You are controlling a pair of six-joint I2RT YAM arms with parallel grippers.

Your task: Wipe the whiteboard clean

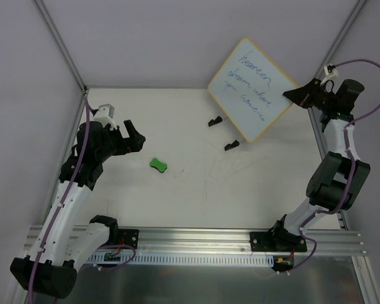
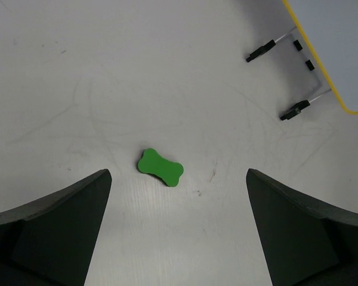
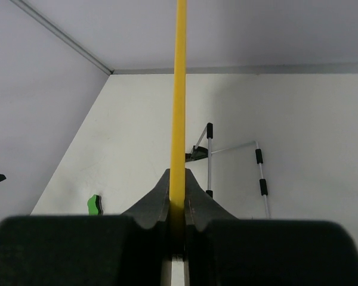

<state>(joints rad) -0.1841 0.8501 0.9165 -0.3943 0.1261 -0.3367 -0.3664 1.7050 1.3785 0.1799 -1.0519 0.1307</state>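
- right hand (image 1: 299, 95) clamped on the yellow edge of the whiteboard (image 1: 253, 88); blue writing present.
- left hand (image 1: 133, 136) spread wide, empty, above green eraser (image 1: 158, 165) on worktop (image 1: 196, 190).

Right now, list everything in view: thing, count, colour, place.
whiteboard: one, white with a yellow frame and blue writing, far right, tilted up
feet: two, black, on wire legs off the whiteboard's lower-left edge
eraser: one, green, lying on the table left of centre, untouched
table: one, white, under everything
rail: one, silver, along the near edge, carrying both arm bases
left gripper: one, black, open, hovering just left of the eraser
right gripper: one, black, shut on the whiteboard's frame at its right corner
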